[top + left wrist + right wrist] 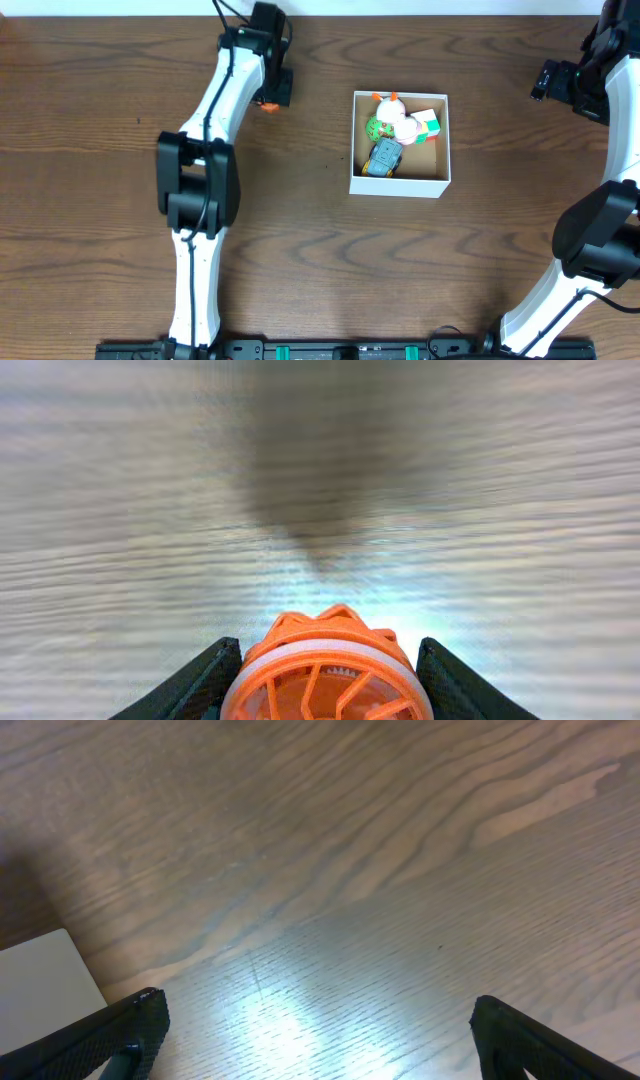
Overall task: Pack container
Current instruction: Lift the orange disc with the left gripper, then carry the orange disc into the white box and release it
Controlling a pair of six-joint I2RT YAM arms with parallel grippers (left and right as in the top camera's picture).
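Observation:
The container (400, 185) is a square white-walled box with a brown floor at the table's middle right. Several small toys lie in it, among them a green and white one (392, 125) and a blue one (383, 158). My left gripper (272, 95) is at the far left-centre of the table, shut on an orange and white round toy (330, 675) that fills the space between its fingers. My right gripper (315, 1030) is open and empty above bare wood at the far right (560, 82).
A white corner (40, 975) shows at the left edge of the right wrist view. Both arm bases stand at the table's front edge.

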